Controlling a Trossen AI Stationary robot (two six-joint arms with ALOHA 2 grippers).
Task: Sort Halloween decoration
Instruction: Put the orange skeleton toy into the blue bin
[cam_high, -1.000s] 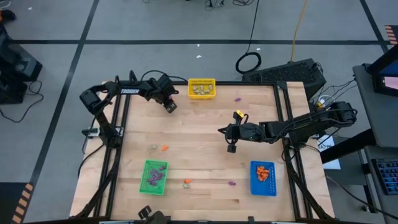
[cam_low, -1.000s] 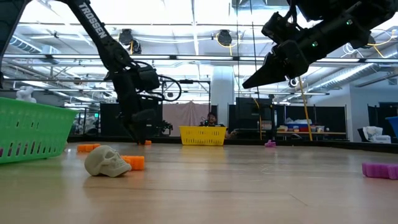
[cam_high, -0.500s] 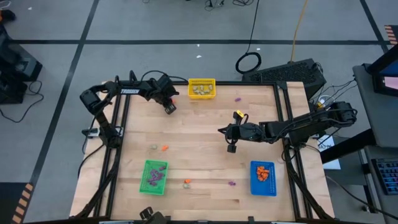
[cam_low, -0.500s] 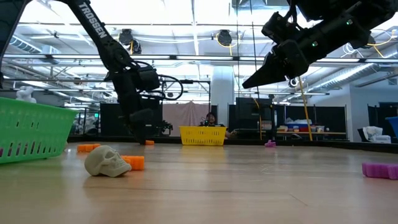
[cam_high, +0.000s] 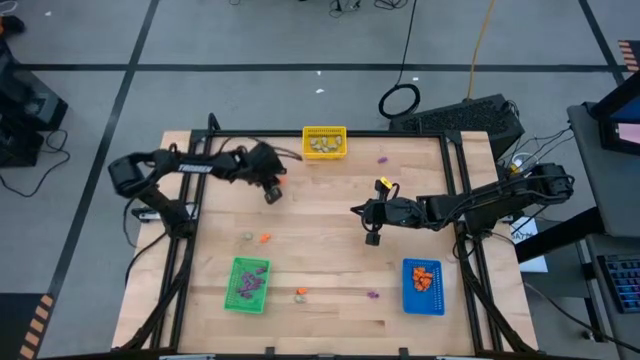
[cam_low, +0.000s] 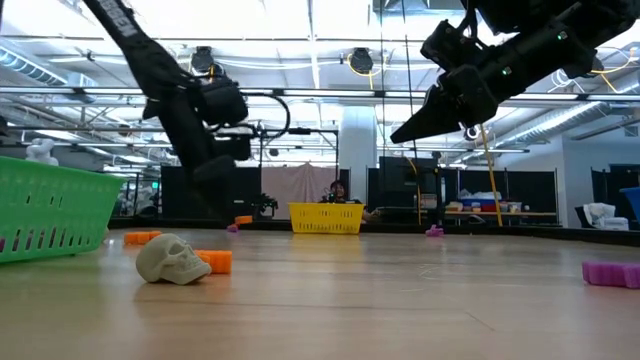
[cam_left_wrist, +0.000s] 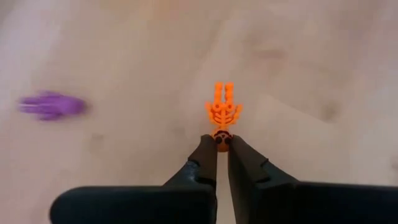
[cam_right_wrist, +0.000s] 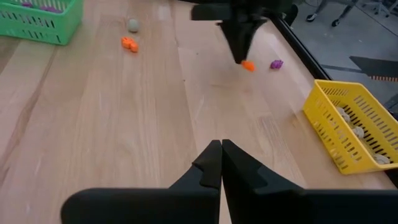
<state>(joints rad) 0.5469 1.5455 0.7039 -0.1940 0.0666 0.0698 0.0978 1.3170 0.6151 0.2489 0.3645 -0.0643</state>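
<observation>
My left gripper (cam_high: 271, 191) is shut on a tiny orange skeleton (cam_left_wrist: 222, 112), one Halloween decoration, over the far left of the table. A purple trinket (cam_left_wrist: 51, 105) lies on the wood close by. More loose trinkets lie nearer: a pale skull (cam_low: 170, 260) beside an orange piece (cam_low: 215, 261), and a purple one (cam_low: 610, 272). My right gripper (cam_right_wrist: 221, 147) is shut, holds nothing, and hangs above the table's middle (cam_high: 356, 210). My left gripper pinches the skeleton's head end (cam_left_wrist: 219, 139) between its two fingertips (cam_left_wrist: 208, 148). The fingers slant down from the table's left side, in line with the skeleton. The skeleton's ribs and legs (cam_right_wrist: 248, 65) stick out past the fingertips, close above the wood.
A yellow bin (cam_high: 324, 142) with pale pieces stands at the far edge. A green bin (cam_high: 248, 284) with purple pieces and a blue bin (cam_high: 422, 286) with orange pieces stand near the front. Small trinkets (cam_high: 300, 293) (cam_high: 373, 296) lie between them, another purple one (cam_high: 381, 157) at the far right.
My left gripper has moved from beside the yellow bin toward the table's near edge, with its arm swinging out to the left. The orange skeleton has come with it and now sits a little higher above the wood. My right arm has kept still.
</observation>
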